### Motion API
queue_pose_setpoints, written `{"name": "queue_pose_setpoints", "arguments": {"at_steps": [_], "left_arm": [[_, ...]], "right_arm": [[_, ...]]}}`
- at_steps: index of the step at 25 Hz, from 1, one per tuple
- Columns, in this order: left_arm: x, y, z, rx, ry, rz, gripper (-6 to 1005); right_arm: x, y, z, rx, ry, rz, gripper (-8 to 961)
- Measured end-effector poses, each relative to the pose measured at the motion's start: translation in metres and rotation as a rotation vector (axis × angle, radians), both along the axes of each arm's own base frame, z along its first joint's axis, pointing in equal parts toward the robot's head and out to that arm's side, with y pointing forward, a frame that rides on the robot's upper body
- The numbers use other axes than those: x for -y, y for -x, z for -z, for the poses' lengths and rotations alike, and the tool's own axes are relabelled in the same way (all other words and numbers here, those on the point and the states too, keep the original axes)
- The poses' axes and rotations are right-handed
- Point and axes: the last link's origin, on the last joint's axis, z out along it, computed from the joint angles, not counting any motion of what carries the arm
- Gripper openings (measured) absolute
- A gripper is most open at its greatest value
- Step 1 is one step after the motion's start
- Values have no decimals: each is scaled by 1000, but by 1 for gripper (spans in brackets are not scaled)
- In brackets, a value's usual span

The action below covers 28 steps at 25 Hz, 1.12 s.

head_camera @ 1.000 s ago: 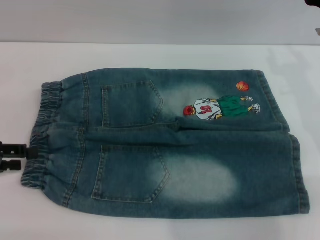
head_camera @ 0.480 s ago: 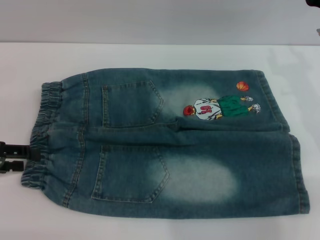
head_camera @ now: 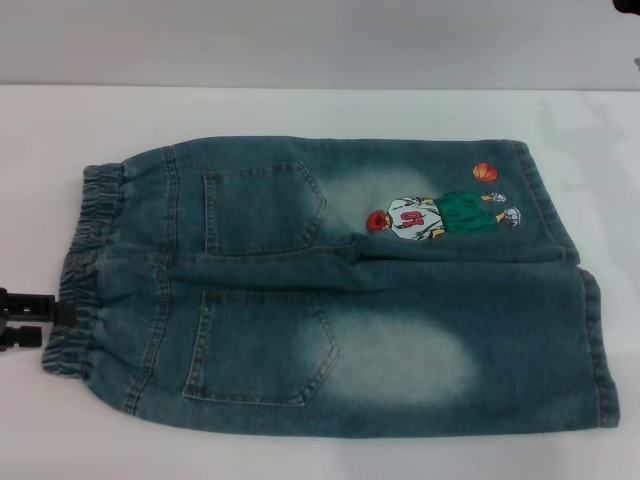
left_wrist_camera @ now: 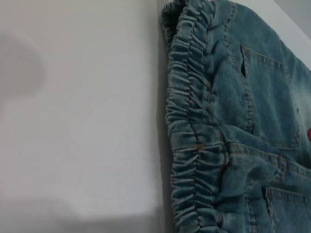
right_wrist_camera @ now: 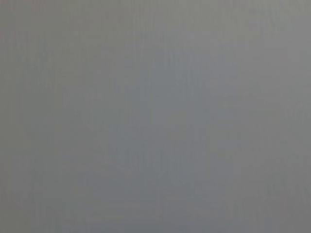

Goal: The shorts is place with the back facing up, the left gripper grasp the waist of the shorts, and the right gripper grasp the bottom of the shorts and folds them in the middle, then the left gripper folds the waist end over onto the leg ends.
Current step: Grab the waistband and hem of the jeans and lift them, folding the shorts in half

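Black left hand [head_camera: 40, 318] half cut off beside waist [head_camera: 80, 270]

Surface: white table [head_camera: 300, 110], matte, soft shadows | Backdrop: plain pale grey wall [head_camera: 300, 40] along the table's far edge | Light: even, diffuse, faint glare at the far right

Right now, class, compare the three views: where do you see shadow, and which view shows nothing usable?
Head view: even light, a soft shadow under the shorts near edge on the table. Left wrist view: a shadow lies along the waist of the shorts, with a dim patch on the table. Right wrist view: flat grey, nothing usable.
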Motion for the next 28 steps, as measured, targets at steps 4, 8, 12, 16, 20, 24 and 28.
{"name": "queue_pose_setpoints", "arguments": {"at_steps": [4,8,12,16,20,24,28], "left_arm": [[0,0,0,-2,3,0,685],[1,0,1,-3,4,-1,684],[0,0,1,-3,3,-1,683],[0,0,1,-3,3,-1,681],[0,0,1,-2,5,2,680],[1,-1,1,1,8,3,679],[1,-1,1,2,10,4,677]], "right_arm": [[0,0,0,0,-1,0,548],[0,0,0,0,-1,-1,547],[0,0,0,0,-1,-1,547],[0,0,0,0,-1,-1,547],[0,0,0,0,-1,-1,546],[0,0,0,0,0,-1,546],[0,0,0,0,0,-1,548]]}}
